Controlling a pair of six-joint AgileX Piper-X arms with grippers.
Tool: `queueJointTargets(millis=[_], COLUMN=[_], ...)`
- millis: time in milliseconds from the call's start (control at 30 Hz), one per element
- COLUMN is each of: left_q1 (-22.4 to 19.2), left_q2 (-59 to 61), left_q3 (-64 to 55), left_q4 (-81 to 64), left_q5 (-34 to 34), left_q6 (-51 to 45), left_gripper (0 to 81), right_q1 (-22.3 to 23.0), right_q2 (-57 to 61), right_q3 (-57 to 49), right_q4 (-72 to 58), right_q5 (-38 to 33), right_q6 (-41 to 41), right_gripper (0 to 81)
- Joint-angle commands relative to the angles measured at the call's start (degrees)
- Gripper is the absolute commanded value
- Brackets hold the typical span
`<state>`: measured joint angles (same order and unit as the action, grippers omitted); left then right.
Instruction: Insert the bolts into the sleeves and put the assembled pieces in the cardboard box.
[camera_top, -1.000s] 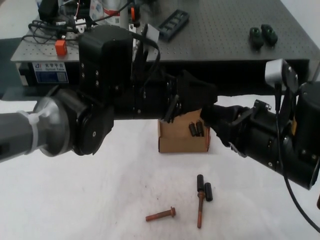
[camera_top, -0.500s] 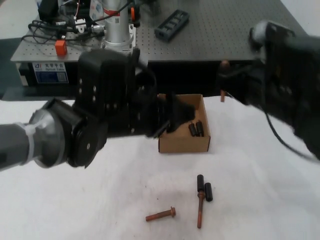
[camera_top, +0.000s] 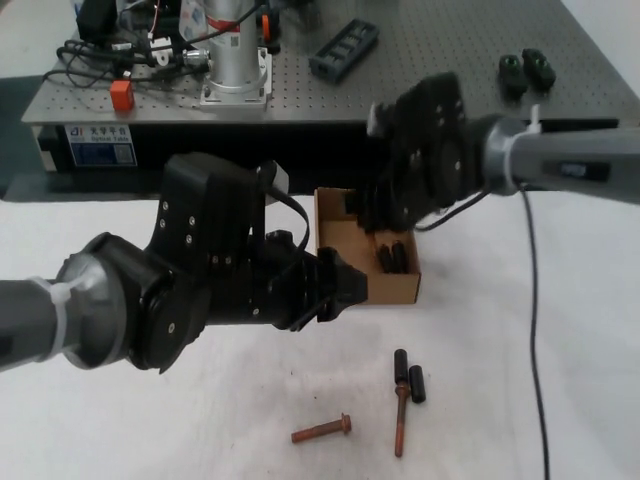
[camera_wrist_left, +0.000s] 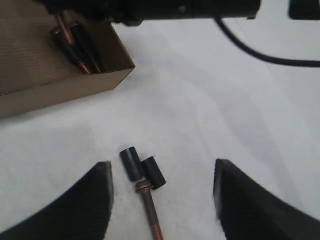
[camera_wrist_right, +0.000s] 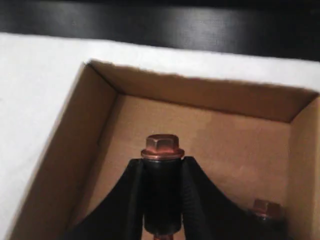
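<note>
**While the right gripper (camera_wrist_right: 161, 200) grips an assembled piece (camera_wrist_right: 161, 172) over the cardboard box (camera_wrist_right: 210, 95), the left gripper (camera_wrist_left: 162, 200) hangs open**

Closed on a black sleeve, the right gripper's fingers leave the copper bolt head showing past their tips, above the open box. Two finished pieces (camera_top: 392, 257) lie side by side against one box wall. The left gripper is spread wide and holds nothing, hanging over the white cloth (camera_top: 520, 380) just in front of the box. Before it on the cloth lie a bare bolt (camera_wrist_left: 149, 210) with its head against a loose sleeve, a second loose sleeve (camera_wrist_left: 154, 171) touching it, and another bare bolt (camera_top: 322, 431) nearby.

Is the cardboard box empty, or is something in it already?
Not empty: two sleeved bolts lie in a corner of the cardboard box.
</note>
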<state>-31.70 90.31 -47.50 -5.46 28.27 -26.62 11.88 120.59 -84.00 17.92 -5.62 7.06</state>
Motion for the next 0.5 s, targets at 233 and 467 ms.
queueJointTargets(millis=[233, 467], left_q1=[0.04, 0.04], left_q2=[-0.86, -0.86], left_q3=[-0.16, -0.16], left_q4=[2.44, 2.44], left_q5=[-1.05, -1.05], left_q6=[1.03, 1.03], left_gripper=[43.1, 43.1], right_q1=[0.83, -0.49], right_q2=[0.51, -11.8], right_q3=[-1.49, 0.25], right_q4=[3.19, 3.99], right_q5=[-0.54, -1.84], right_q6=[-0.2, -0.2], right_gripper=[37.7, 33.7])
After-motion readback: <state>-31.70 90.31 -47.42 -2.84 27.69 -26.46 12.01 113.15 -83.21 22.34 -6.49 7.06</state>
